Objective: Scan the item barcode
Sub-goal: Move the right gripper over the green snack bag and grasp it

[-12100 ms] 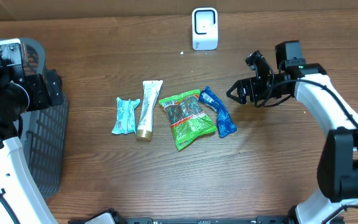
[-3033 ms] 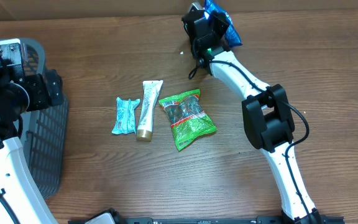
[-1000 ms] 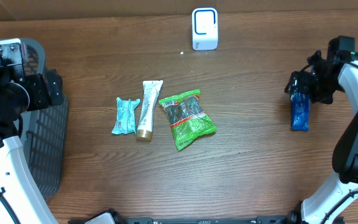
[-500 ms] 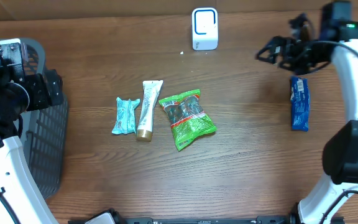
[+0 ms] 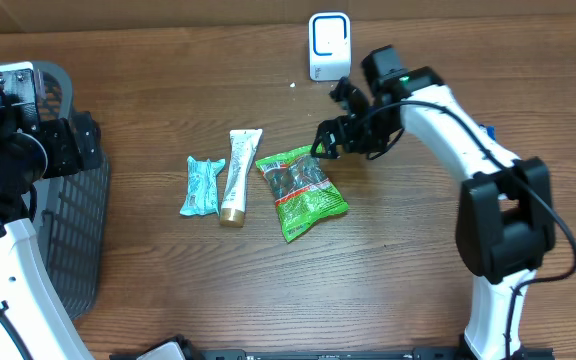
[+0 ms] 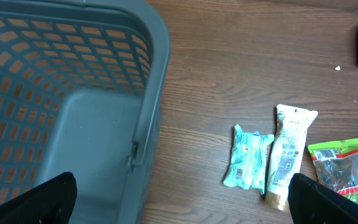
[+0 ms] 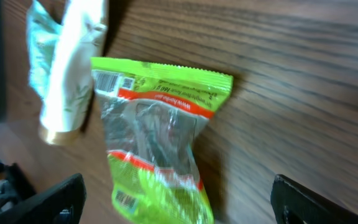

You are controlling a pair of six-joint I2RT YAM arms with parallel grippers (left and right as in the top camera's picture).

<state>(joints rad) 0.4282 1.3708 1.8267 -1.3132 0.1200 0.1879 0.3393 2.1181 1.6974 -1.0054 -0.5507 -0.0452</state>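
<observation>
A green snack packet (image 5: 301, 190) lies mid-table, beside a white tube (image 5: 238, 175) and a teal packet (image 5: 201, 186). My right gripper (image 5: 330, 140) hovers open at the green packet's far end, nothing between its fingers. In the right wrist view the green packet (image 7: 160, 149) lies between the spread fingers of that gripper (image 7: 179, 202), with barcodes showing at its top and bottom corners. The white scanner (image 5: 329, 45) stands at the back. The blue packet is almost fully hidden under the right arm. My left gripper (image 6: 182, 199) hangs open and empty by the basket.
A grey mesh basket (image 5: 68, 240) stands at the left edge; its rim (image 6: 148, 93) fills much of the left wrist view. The tube (image 6: 289, 155) and teal packet (image 6: 248, 157) lie to its right. The right arm stretches across the table's right half.
My right arm has left the blue packet lying on the right side and swung left to the table's middle, over the green packet. The left arm has not moved.
</observation>
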